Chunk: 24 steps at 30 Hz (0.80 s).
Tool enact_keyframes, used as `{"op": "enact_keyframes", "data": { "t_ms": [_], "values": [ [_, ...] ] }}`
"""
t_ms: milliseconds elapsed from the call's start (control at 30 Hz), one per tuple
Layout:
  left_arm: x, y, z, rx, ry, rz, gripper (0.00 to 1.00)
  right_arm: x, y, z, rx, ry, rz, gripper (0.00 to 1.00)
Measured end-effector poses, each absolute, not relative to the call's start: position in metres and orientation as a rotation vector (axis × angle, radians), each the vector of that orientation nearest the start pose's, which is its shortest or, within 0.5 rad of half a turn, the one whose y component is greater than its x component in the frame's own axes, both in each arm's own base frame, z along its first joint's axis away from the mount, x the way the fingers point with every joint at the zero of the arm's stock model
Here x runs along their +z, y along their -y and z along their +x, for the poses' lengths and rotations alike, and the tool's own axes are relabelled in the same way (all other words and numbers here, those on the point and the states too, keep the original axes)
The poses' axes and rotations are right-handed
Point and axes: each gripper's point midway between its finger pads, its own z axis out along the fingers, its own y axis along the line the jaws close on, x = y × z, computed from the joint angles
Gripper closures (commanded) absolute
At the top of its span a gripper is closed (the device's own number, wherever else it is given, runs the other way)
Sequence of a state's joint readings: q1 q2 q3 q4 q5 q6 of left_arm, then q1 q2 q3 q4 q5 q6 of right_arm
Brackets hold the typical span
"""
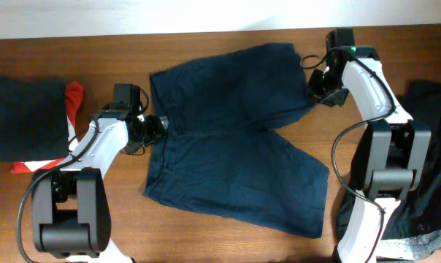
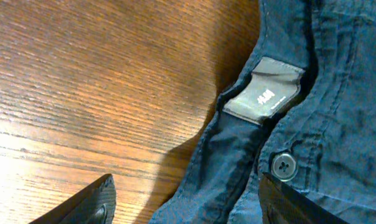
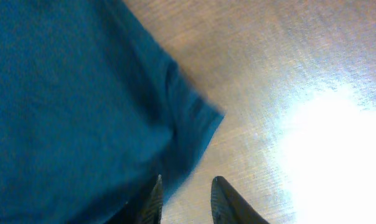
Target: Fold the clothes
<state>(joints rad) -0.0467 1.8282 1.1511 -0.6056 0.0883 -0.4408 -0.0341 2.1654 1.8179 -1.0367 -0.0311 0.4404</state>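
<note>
Navy shorts (image 1: 235, 146) lie spread flat on the wooden table, waistband to the left, both legs reaching right. My left gripper (image 1: 156, 128) sits at the waistband's middle. In the left wrist view its fingers (image 2: 185, 183) are wide open, straddling the waistband edge (image 2: 238, 155) near a grey label (image 2: 266, 96) and a button (image 2: 283, 165). My right gripper (image 1: 317, 86) is at the hem corner of the upper leg. In the right wrist view its fingers (image 3: 185, 186) are a little apart, with bare table between them and the hem corner (image 3: 194, 118) beside the left finger.
A folded dark garment (image 1: 27, 117) lies at the far left over a red and white cloth (image 1: 74, 95). A pile of dark clothes (image 1: 432, 109) lies at the right edge behind the right arm's base. A light patterned cloth (image 1: 418, 245) is at the bottom right.
</note>
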Motion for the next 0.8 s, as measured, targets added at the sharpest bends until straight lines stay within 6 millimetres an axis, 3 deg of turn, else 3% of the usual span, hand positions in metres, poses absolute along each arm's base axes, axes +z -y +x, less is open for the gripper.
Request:
{"op": "enact_keyframes", "data": {
  "t_ms": [100,200,267,300,500,633,700,800],
  "values": [
    [0.027,0.033,0.383,-0.223,-2.827,-0.546,0.27,0.06,0.013,0.44,0.047,-2.981,0.689,0.68],
    [0.026,0.033,0.38,-0.219,-2.842,-0.544,0.15,0.059,0.017,0.405,-0.028,-3.115,0.707,0.66],
    [0.022,0.032,0.363,-0.199,-2.911,-0.563,0.07,0.061,0.025,0.383,-0.051,-3.19,0.757,0.53],
    [0.02,0.032,0.353,-0.187,-2.952,-0.568,0.05,0.063,0.029,0.375,-0.037,-3.216,0.789,0.51],
    [0.021,0.034,0.283,-0.145,-3.243,-0.559,0.02,0.113,0.047,0.342,0.325,-3.211,0.902,0.5],
    [0.026,0.039,0.26,-0.182,-3.342,-0.583,0.01,0.145,0.052,0.313,0.378,-3.11,0.931,0.5],
    [0.026,0.042,0.257,-0.206,-3.343,-0.623,0.01,0.15,0.042,0.29,0.414,-3.093,0.933,0.5],
    [0.015,0.044,0.249,-0.241,-3.271,-0.684,0.03,0.132,0.023,0.264,0.522,-3.068,0.956,0.5]
  ]
}}
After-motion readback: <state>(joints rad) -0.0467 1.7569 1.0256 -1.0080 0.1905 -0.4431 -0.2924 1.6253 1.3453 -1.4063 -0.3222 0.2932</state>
